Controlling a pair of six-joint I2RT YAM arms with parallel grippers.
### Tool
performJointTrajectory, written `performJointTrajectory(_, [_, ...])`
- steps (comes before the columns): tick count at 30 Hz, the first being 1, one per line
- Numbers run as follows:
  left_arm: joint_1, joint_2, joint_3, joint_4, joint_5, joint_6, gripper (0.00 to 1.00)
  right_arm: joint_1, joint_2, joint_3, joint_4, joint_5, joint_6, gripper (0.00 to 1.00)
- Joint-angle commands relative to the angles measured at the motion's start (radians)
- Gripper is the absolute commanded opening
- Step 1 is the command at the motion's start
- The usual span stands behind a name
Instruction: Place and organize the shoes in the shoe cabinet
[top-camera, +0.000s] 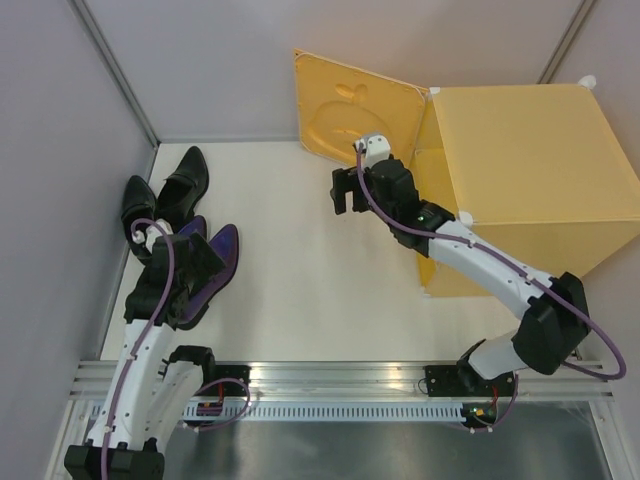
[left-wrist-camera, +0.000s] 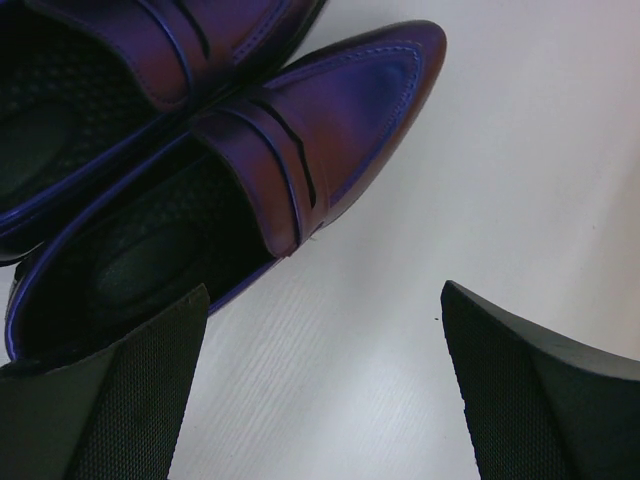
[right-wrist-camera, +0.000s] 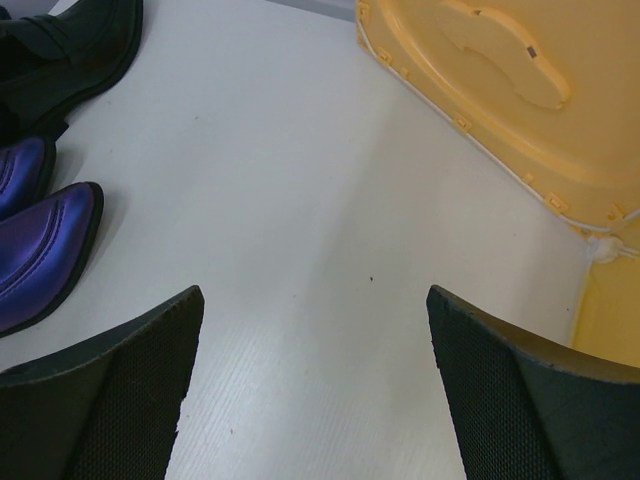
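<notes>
Left gripper (left-wrist-camera: 320, 400) spread wide and holding nothing, low over the purple pair (left-wrist-camera: 340, 130) at the near left. Glossy uppers, dark insides, pointed toes aimed far and slightly right, long axes running the same way, heels nearest the gripper. Beyond them the black pair (top-camera: 185, 180), shiny too, lying near-to-far. Across to the right gripper (top-camera: 345, 195): wide as well, empty, over the white table (top-camera: 300, 300) just before the open door (top-camera: 350, 110), embossed yellow plastic, hinged to the boxy cabinet (top-camera: 530, 150) at far right.
</notes>
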Motion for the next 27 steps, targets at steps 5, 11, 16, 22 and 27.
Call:
performJointTrajectory(5, [0.007, 0.045, 0.039, -0.001, -0.230, -0.147, 1.00, 0.002, -0.215, -0.189, -0.019, -0.113, 0.046, 0.96])
performJointTrajectory(11, [0.014, 0.146, 0.110, 0.007, -0.298, -0.154, 1.00, 0.000, -0.274, -0.251, 0.002, -0.086, 0.002, 0.96])
performJointTrajectory(16, [0.023, 0.198, 0.173, 0.010, -0.292, -0.109, 1.00, 0.000, -0.239, -0.223, -0.011, -0.053, -0.006, 0.96])
performJointTrajectory(22, [0.069, 0.217, 0.156, 0.011, -0.274, -0.063, 1.00, 0.002, -0.251, -0.249, -0.010, -0.096, 0.037, 0.96])
performJointTrajectory(27, [0.188, 0.261, 0.144, 0.043, -0.197, -0.045, 1.00, 0.002, -0.306, -0.298, -0.001, -0.127, 0.048, 0.96])
